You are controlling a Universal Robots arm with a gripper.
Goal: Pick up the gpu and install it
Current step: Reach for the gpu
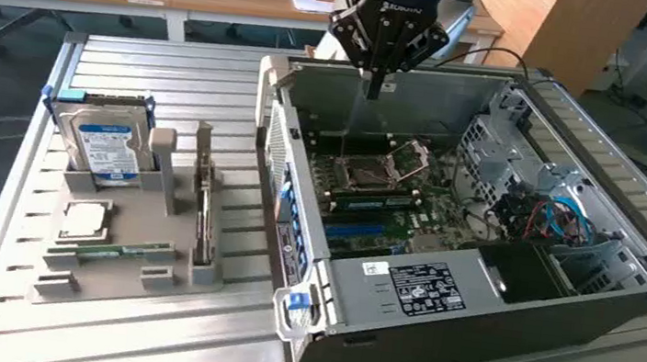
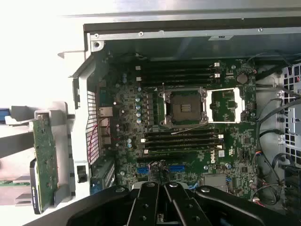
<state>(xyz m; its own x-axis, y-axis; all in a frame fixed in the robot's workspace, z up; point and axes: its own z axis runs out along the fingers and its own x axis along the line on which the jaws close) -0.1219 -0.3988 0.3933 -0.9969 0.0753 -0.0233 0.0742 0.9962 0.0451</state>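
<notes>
One gpu [image 1: 205, 213], apparently, stands well apart from closed gripper [image 1: 375, 84].

Exterior view is pretty decent tbh: soft, even room light, hardly any hard shadows on the slatted bench [image 1: 122, 314], and everything's reasonably sharp. The inside of the computer case [image 1: 605, 299] goes noticeably darker in its corners. Wrist view is rougher. Most of the bench outside the case is blown out to pure white, while the motherboard [image 2: 188, 122] sits dim with a greenish cast. The end effector [image 2: 162, 188] is just a dark, soft-edged silhouette close to the lens.
</notes>
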